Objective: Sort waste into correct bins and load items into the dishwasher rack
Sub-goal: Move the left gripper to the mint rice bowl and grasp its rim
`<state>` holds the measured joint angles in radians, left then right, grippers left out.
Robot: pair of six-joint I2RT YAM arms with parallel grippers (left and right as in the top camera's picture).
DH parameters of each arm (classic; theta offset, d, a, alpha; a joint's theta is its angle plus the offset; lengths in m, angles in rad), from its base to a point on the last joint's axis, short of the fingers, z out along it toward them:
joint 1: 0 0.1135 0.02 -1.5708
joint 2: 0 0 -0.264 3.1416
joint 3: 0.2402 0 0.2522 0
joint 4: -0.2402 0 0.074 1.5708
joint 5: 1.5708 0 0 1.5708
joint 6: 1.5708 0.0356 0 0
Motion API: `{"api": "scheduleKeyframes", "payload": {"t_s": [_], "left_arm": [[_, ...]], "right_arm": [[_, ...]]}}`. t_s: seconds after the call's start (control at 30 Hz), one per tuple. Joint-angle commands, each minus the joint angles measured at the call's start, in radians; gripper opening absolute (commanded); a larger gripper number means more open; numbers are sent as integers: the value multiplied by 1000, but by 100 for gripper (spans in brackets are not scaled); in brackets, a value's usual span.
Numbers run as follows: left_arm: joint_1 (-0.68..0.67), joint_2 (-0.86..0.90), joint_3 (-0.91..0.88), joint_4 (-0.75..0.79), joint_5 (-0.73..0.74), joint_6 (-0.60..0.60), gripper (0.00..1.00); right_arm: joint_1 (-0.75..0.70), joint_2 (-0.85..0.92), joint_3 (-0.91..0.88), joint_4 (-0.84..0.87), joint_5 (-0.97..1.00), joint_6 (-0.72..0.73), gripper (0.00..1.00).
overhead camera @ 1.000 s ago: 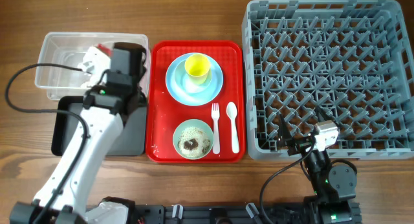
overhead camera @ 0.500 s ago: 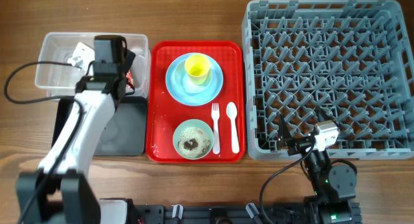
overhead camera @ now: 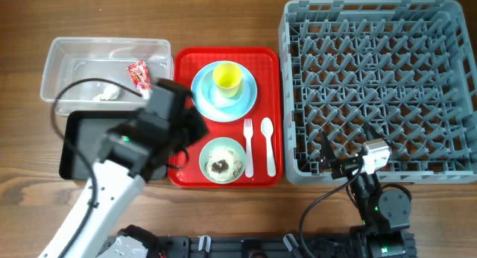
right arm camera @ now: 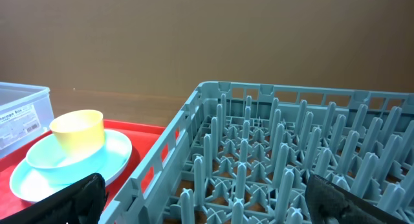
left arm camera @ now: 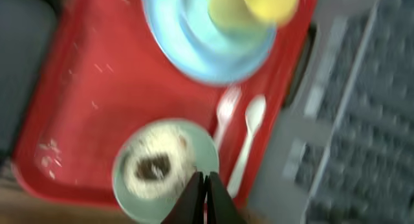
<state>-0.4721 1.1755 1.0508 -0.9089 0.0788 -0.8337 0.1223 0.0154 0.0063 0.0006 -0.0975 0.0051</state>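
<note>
The red snack wrapper (overhead camera: 139, 73) and the white tissue wad (overhead camera: 106, 94) lie in the clear tub (overhead camera: 59, 53). The black tray (overhead camera: 82, 150) sits in front of it. The pale green bowl (overhead camera: 223, 159) holds rice scraps with brown bits. The yellow cup (overhead camera: 227, 77) stands in a pale bowl on the light blue plate (overhead camera: 205, 98). The fork (overhead camera: 248, 148) and spoon (overhead camera: 268, 146) lie side by side. My left gripper (left arm camera: 206, 185) is shut and empty, above the red tray near the green bowl's (left arm camera: 165, 169) left rim. My right gripper (right arm camera: 213, 204) is open at the near edge of the grey rack (overhead camera: 380, 86).
The dishes all stand on a red serving tray (overhead camera: 186, 64) between the bins and the rack. My left arm (overhead camera: 160, 116) covers the tray's left edge and part of the black tray. The rack (right arm camera: 291, 153) fills the right wrist view, with the cup (right arm camera: 77, 130) at its left.
My left arm swung from above the clear tub to over the red tray's near left. The red wrapper now lies loose in the clear tub. The right arm has not moved.
</note>
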Motion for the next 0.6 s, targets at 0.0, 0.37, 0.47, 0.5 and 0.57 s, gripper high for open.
{"api": "scheduleKeyframes", "payload": {"t_s": [0.0,0.37,0.47,0.5,0.57], "left_arm": [[-177,50,-5,-1,-61,19,4],[-526,317,-5,53,-124,19,4],[-568,344,-5,53,-114,19,4],[-581,344,-5,53,-113,19,4],[-610,344,-5,56,-114,19,8]], "right_arm": [[-5,-5,-1,6,-12,-5,100],[-5,-5,-1,5,-12,-5,100],[-5,-5,-1,5,-12,-5,100],[-5,-5,-1,5,-12,-5,100],[-5,-5,-1,5,-12,-5,100]]}}
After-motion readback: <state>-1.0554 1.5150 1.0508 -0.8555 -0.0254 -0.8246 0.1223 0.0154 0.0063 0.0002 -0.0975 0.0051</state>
